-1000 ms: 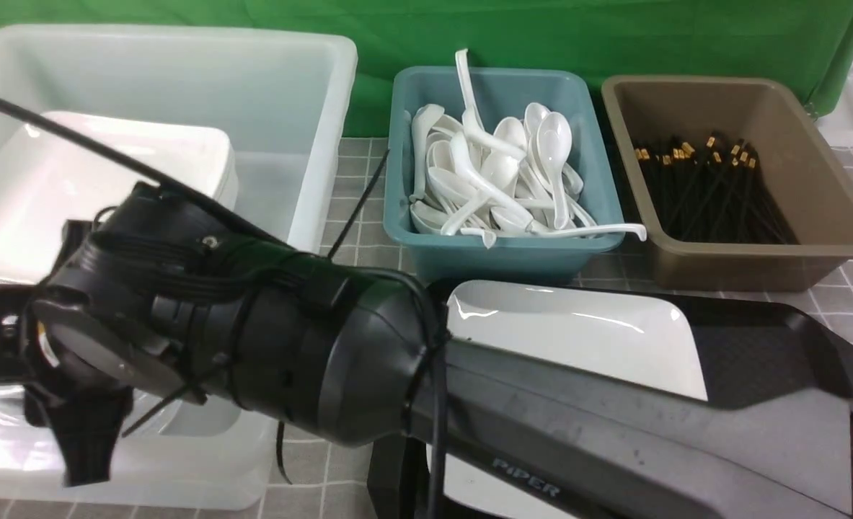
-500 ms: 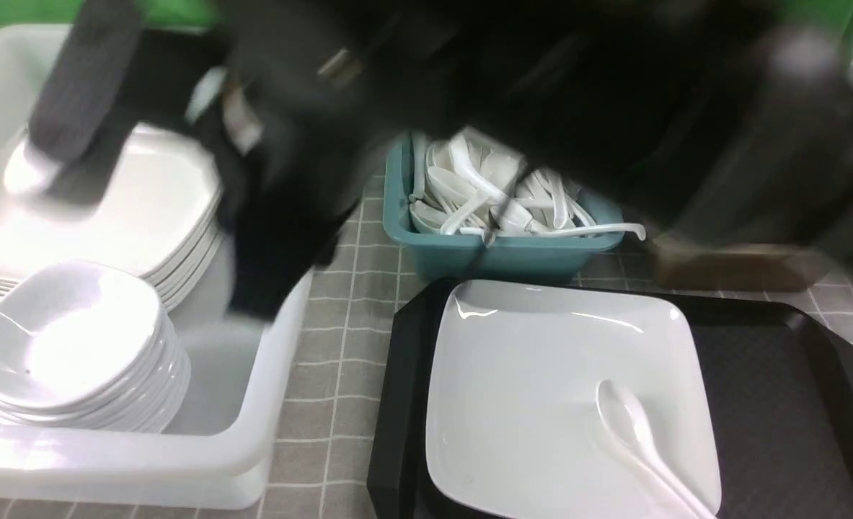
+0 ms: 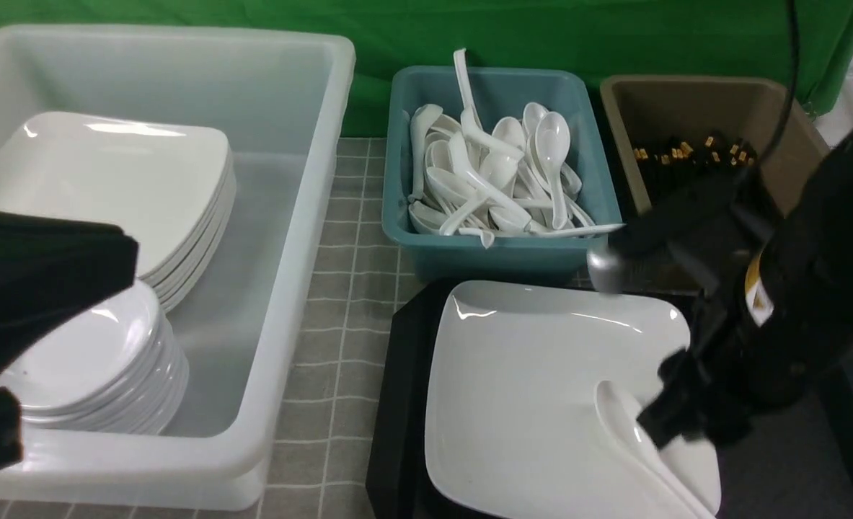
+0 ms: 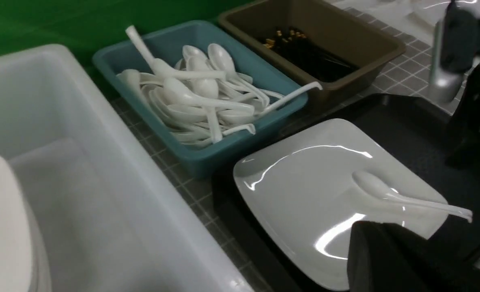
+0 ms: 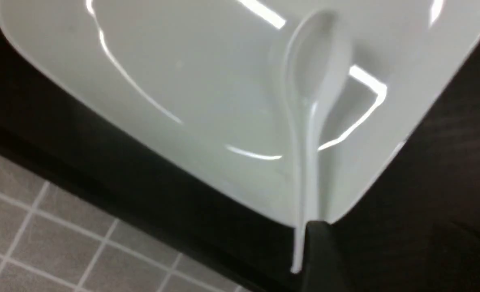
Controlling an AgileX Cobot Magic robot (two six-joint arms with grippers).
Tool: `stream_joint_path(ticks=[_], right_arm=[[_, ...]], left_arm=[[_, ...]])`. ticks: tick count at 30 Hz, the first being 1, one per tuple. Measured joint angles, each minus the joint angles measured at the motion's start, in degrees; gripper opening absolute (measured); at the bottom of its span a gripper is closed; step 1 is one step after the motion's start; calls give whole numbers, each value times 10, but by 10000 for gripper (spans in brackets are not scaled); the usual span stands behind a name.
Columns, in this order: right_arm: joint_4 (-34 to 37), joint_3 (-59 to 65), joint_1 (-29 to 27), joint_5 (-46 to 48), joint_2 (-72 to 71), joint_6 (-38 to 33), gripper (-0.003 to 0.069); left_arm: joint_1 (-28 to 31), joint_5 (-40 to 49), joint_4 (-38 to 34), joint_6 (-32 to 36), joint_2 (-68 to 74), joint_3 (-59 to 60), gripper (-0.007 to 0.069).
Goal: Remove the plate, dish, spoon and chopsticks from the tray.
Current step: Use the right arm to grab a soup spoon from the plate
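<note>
Directly beneath the right pincer lies the spoon, bowl up on the plate, with its thin handle running out past the plate's rim. The plate sits on the tray. The jaws stand spread and hold nothing. One finger hangs just beside the handle's free end, though I cannot tell whether it touches. Far off to that pincer's left, the left pincer is closed and empty.

The step in hand looks like the spoon pickup. No dish or chopsticks show on the tray, though the right arm hides part of it. The next move calls for centring the jaws across the handle, lowering and closing. The spoon then has to be lifted and carried to the teal tub of spoons just beyond the pincer. The handle is narrow and glossy, so an off-centre pinch could let it slip or tip. The plate would likely follow, into the white tub to the pincer's left. That tub holds stacked plates and stacked dishes.

A brown tub of chopsticks stands behind the pincer. The counter wears a grey cloth with a white grid, and a green backdrop closes the room behind the tubs.
</note>
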Motion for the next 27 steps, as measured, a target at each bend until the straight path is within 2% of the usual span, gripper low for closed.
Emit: stream_joint_path(ticks=[3, 10, 17, 21, 27], right_arm=[[15, 37, -6, -40, 17, -9, 401], [-6, 50, -22, -117, 91, -2, 406], [19, 50, -66, -157, 143, -14, 407], [31, 50, -67, -172, 155, -21, 407], [37, 47, -68, -178, 167, -33, 314]], left_arm=[[0, -1, -12, 7, 12, 6, 10], [0, -1, -17, 22, 18, 7, 10], [0, 16, -19, 23, 18, 7, 10], [0, 16, -19, 23, 18, 7, 10], [0, 18, -19, 23, 17, 7, 10]])
